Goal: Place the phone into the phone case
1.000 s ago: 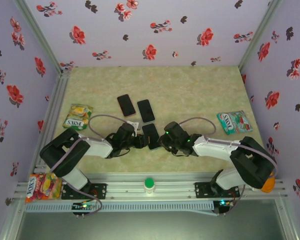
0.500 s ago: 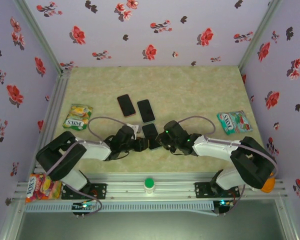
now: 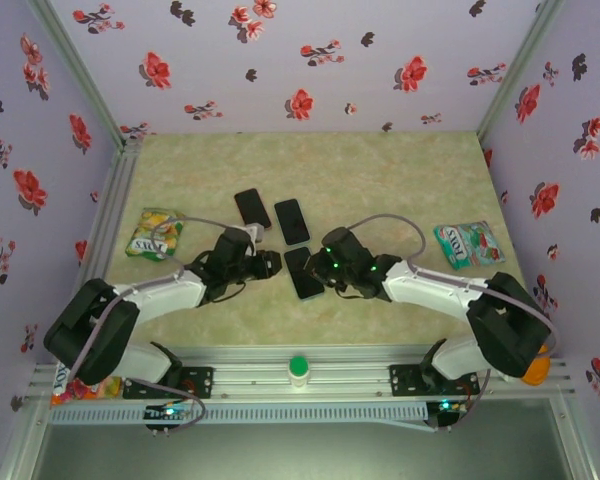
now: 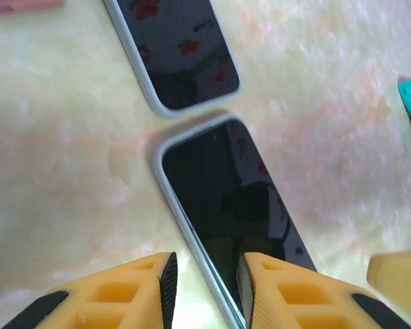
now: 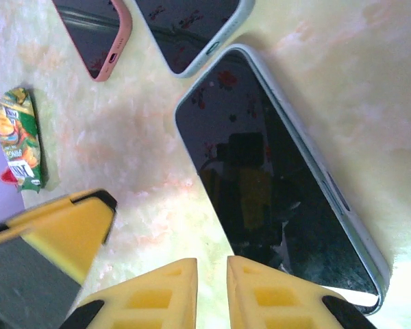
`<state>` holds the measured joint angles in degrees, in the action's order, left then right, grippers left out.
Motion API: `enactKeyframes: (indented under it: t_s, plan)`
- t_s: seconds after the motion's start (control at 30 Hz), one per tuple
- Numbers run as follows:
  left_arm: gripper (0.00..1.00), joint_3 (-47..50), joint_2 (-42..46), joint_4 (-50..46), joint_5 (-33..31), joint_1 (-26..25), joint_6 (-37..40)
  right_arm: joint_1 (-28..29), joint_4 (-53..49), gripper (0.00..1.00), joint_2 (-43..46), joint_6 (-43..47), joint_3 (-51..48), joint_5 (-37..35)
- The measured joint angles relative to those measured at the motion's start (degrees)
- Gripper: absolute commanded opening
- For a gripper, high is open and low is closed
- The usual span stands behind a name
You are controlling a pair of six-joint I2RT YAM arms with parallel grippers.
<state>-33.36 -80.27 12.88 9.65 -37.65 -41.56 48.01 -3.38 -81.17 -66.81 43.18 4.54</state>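
Yellow fingers of the left hand (image 3: 270,265) stand narrowly apart over the phone's (image 3: 302,272) left long edge. Whether they pinch the pale case (image 5: 322,171) rim, I cannot tell. The phone lies on the table (image 3: 400,180) between both hands, long axis far-to-near. The right hand (image 3: 321,268), narrow and holding nothing, is just beside its right edge.

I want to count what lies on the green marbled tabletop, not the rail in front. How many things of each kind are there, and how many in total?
Phones: 3 (pink-cased phone, far pale-cased phone, near pale-cased phone)
Candy packets: 2 (green candy packet, teal candy packet)
Total: 5
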Motion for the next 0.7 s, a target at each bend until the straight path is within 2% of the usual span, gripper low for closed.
enactKeyframes:
  t_s: [0.3, 0.47, 0.7]
  plan:
    - [0.3, -4.22, -8.83, 2.1, 3.1, 5.57, 0.68, 2.34, -4.07, 0.1, -1.31, 3.45, 1.4, 0.02]
    - [0.3, -6.1, -13.25, 4.2, 4.72, 6.45, 1.25, 5.81, -4.76, 0.05, -3.96, 3.87, 1.88, 0.28]
    - [0.3, -7.37, -15.52, 7.26, 6.08, 6.91, 1.29, 7.19, -4.9, 0.04, -6.95, 3.85, 2.62, 1.11]
